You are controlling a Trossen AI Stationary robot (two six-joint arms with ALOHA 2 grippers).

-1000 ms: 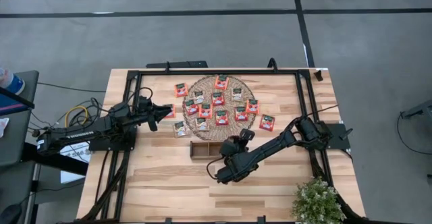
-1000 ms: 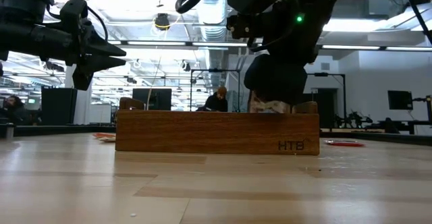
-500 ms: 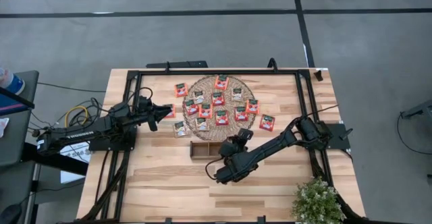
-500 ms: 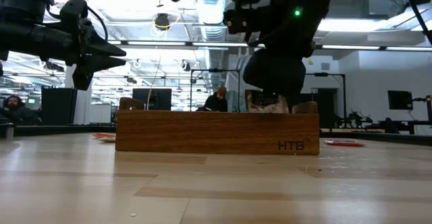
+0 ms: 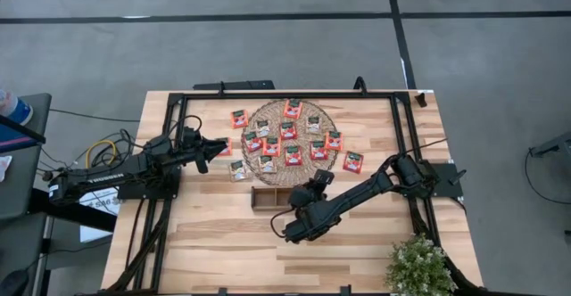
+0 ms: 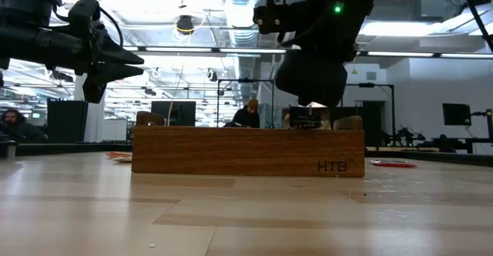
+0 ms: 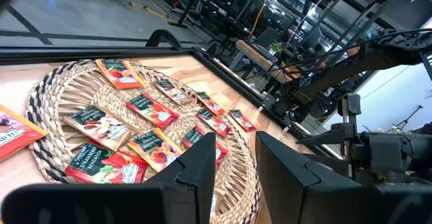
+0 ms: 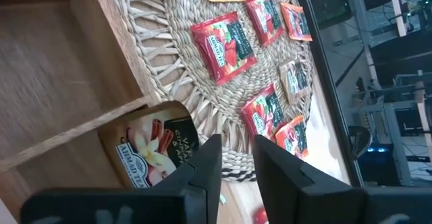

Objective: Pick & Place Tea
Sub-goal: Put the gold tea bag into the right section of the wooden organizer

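Sachet [image 8: 156,150] lies in tray [image 8: 64,82] end slot, just past right gripper [image 8: 233,158] fingers, parted, empty. Left gripper [image 7: 235,158] parted too, near mat [image 5: 292,142]. Roughly fourteen sachets there.

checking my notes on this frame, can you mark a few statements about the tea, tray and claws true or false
1. A pale sachet lies in an end compartment of the wooden tray. True.
2. The right claw grips that sachet. False: its fingers stand apart above it, holding nothing.
3. Most sachets lie on the round woven mat. True.
4. The left claw hangs over the tray. False: it is at the mat's left edge.
5. The tray's other compartments are full of sachets. False: the compartment beside the sachet shows bare wood.
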